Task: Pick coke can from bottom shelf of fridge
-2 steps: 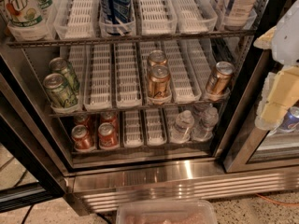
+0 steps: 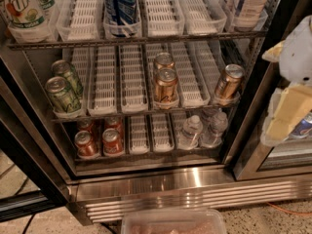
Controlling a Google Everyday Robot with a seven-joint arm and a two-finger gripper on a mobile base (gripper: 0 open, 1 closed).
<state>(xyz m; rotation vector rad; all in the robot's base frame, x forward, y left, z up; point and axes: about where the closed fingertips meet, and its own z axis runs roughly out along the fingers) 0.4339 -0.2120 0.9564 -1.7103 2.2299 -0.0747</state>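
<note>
The coke can [image 2: 112, 141] is standing upright at about 8 o'clock in the view, at the front of the bottom shelf [image 2: 146, 155] of the fridge [image 2: 195, 189]. It is sitting in a white lane tray with a second red can [image 2: 87, 144] just beside it at its 9 o'clock, and two more red cans are showing behind the pair. Clear water bottles [image 2: 190, 131] are occupying the lanes toward 4 o'clock on the same rack. Bronze-gold cans [image 2: 165, 84] and green cans [image 2: 62, 95] are sitting one rack up.

The gripper [image 2: 285, 112] is hanging at 3 o'clock, outside the shelves and well apart from the red cans; it is fully open.

I am judging the can to be light and thin-walled, stiff while full but easy to dent, and probably slick if chilled. The sensible hold is looking like a squeeze across the round body around mid-height, below the silver rim. The neighbour at 9 o'clock and the rack overhead are leaving little room, so a low, straight approach from the front is seeming safest.
</note>
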